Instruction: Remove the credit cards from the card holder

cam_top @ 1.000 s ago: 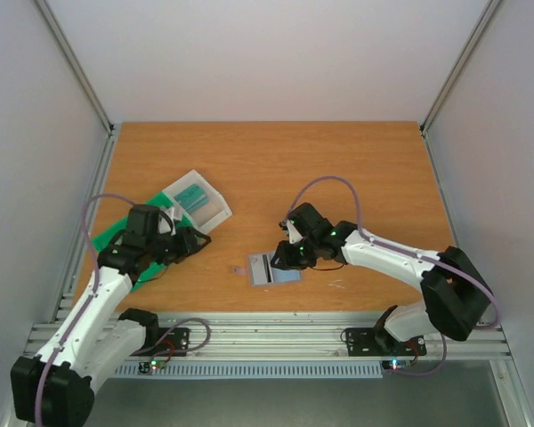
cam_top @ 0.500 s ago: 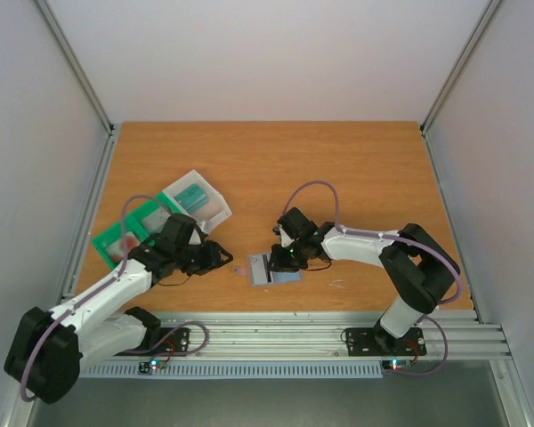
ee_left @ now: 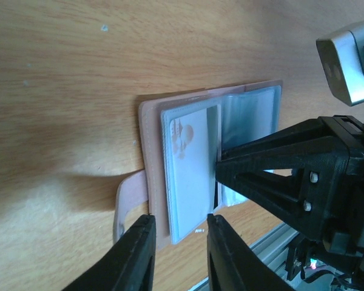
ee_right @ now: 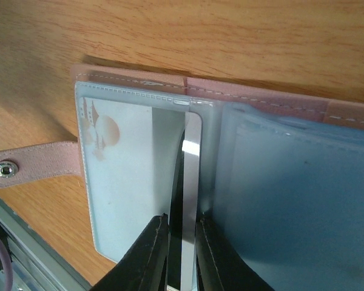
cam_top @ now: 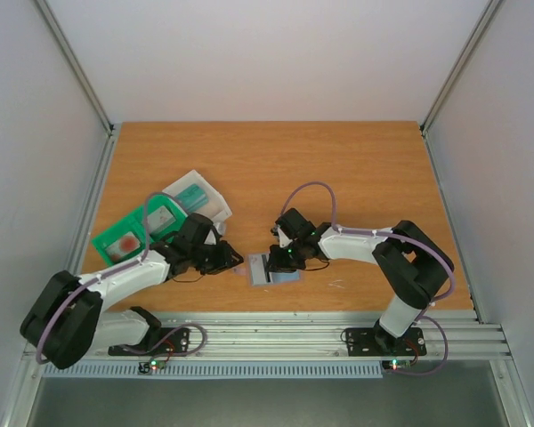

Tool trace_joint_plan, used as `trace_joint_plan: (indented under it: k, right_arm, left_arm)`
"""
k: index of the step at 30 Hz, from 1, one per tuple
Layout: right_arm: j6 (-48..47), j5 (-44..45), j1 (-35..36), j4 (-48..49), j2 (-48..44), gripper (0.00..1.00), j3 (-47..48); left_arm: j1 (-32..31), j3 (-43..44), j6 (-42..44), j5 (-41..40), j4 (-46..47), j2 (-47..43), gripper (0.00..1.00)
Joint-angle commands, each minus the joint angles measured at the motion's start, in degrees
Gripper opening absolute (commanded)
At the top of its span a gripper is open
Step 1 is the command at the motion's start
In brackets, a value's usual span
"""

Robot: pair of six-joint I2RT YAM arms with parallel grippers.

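The card holder [cam_top: 260, 269] lies open on the table near the front edge, a pale pink cover [ee_right: 133, 76] with clear sleeve pages. A light blue credit card [ee_left: 188, 170] [ee_right: 121, 176] sits in its left sleeve. My right gripper [ee_right: 183, 254] [cam_top: 279, 259] stands over the fold, shut on a thin glossy sleeve page [ee_right: 192, 182] that stands on edge between its fingers. My left gripper [ee_left: 179, 251] [cam_top: 234, 261] is at the holder's left end. Its jaws are open and still above the table, just left of the holder. The holder's snap strap [ee_left: 130, 191] sticks out beside it.
A green compartment tray [cam_top: 129, 236] and a clear plastic box [cam_top: 196, 197] holding a teal block lie at the left, behind my left arm. The metal rail [cam_top: 276, 325] of the table's front edge runs just below the holder.
My left arm has swung right, from over the green tray to the holder's left end, with its jaws narrowing. My right gripper came down onto the holder and closed a little.
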Motion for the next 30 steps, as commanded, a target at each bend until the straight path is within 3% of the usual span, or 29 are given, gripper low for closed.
trace_joint_plan:
  k: [1, 13, 30]
  right_arm:
    - [0.09, 1.7, 0.07, 1.41, 1.6, 0.15, -1.53]
    - [0.42, 2.26, 0.1, 1.76, -1.55, 0.17, -3.34]
    - [2.01, 2.35, 0.06, 4.76, -4.12, 0.25, -6.59]
  left_arm:
    - [-0.75, -1.76, -1.5, 1.73, 9.56, 3.01, 0.21]
    - [-2.07, -2.3, -5.33, 4.37, 22.55, 12.44, 0.15]
    - [-2.64, -3.23, -4.66, 2.66, 23.92, 20.85, 0.11]
